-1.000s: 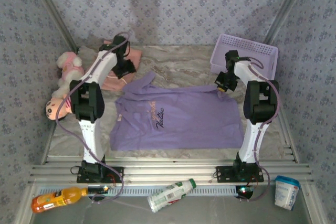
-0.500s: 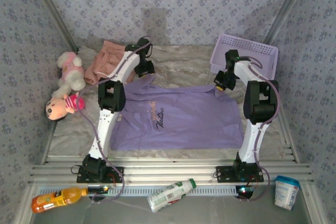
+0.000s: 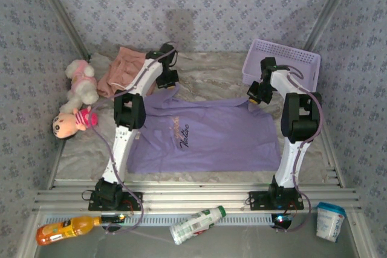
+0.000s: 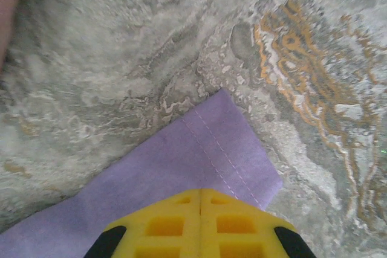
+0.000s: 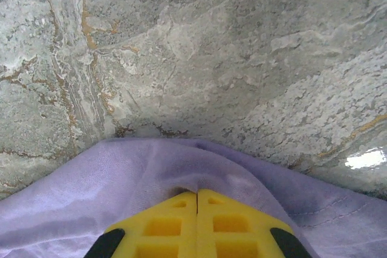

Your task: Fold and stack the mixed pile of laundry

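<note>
Marble table (image 3: 217, 67). Lavender shirt (image 3: 211, 137) lies flat in the middle of it, chest lettering up, its left edge hidden under the left arm (image 3: 127, 119). Mesh basket (image 3: 284, 58) sits back right, partly blocked by the right arm. Pink shorts (image 3: 124, 67) lie crumpled back left, partly behind the left arm. Right gripper (image 5: 196, 194) has its jaws closed, pinching a bunched fold at the shirt's far right edge. Left gripper (image 4: 200, 193) has its jaws closed at the sleeve corner; the cloth looks flat, so a pinch is unclear.
</note>
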